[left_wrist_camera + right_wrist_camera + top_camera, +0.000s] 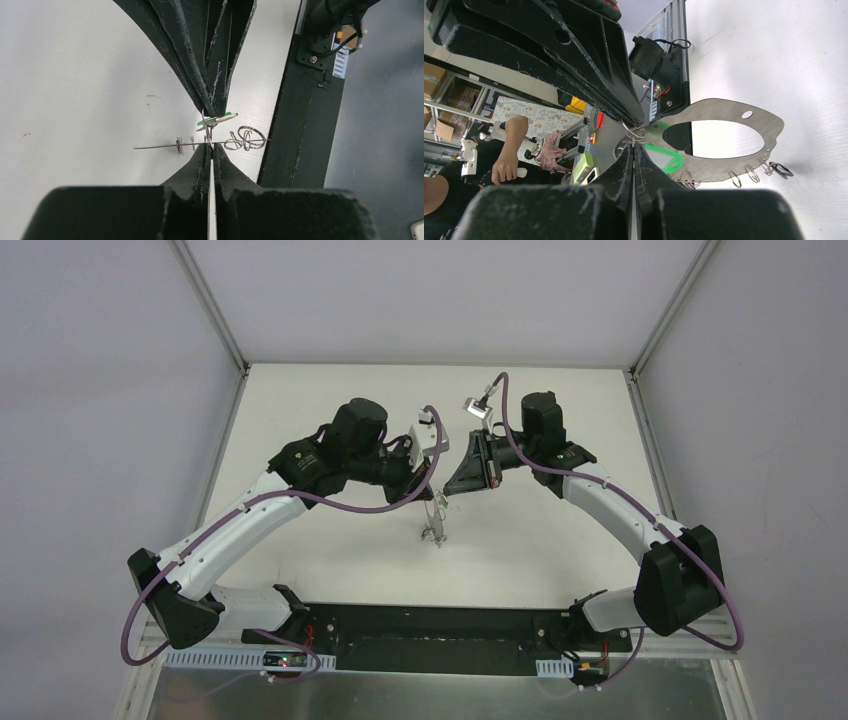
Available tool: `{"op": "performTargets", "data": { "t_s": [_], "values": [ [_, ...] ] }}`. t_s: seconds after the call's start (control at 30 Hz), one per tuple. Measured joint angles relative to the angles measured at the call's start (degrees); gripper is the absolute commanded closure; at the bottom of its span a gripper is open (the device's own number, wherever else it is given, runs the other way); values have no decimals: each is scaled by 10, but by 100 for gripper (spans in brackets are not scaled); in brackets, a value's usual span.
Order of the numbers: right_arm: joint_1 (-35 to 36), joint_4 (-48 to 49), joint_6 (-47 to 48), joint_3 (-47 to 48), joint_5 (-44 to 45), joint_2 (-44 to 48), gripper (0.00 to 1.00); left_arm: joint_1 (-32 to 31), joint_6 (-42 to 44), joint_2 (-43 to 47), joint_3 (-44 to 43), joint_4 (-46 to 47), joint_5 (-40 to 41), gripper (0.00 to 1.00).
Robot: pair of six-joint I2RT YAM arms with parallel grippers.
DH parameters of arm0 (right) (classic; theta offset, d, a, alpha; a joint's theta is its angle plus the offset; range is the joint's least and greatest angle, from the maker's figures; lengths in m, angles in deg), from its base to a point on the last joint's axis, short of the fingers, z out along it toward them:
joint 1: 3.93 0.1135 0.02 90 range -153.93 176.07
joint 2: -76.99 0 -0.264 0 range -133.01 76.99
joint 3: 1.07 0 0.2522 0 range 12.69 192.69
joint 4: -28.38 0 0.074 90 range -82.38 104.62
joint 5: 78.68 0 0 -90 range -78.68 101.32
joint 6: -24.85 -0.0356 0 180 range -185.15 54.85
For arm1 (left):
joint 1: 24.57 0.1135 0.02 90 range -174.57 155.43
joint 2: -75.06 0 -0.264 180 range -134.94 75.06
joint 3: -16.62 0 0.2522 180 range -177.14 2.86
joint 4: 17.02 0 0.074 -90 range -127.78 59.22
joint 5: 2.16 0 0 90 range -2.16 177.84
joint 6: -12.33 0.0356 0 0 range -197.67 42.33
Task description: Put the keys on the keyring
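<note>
Both arms meet above the middle of the table. The keyring [724, 107] is a flat silver oval loop with small split rings [751, 173] and a black tag [780, 170] along its edge. It hangs on edge [436, 522] below the grippers. My left gripper [211, 146] is shut on the keyring's thin rim [160, 146]. My right gripper [633, 146] is shut on a thin wire ring beside the green-headed key [669, 161], which lies against the keyring. In the left wrist view the right gripper [212, 112] comes in from above with the key [222, 117] at its tip.
The white table [330, 550] is boxed in by pale walls on three sides. A black base rail [430, 635] runs along its near edge. In the right wrist view a person's arm [509, 150] shows beyond the table.
</note>
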Motion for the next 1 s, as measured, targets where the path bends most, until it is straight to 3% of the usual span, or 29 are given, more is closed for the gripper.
{"op": "performTargets", "data": {
  "t_s": [0.43, 1.0],
  "values": [
    [0, -4, 4, 0, 9, 0, 90, 0, 3, 0, 0, 3, 0, 100],
    [-1, -19, 23, -13, 22, 4, 88, 0, 14, 0, 9, 10, 0, 100]
  ]
}}
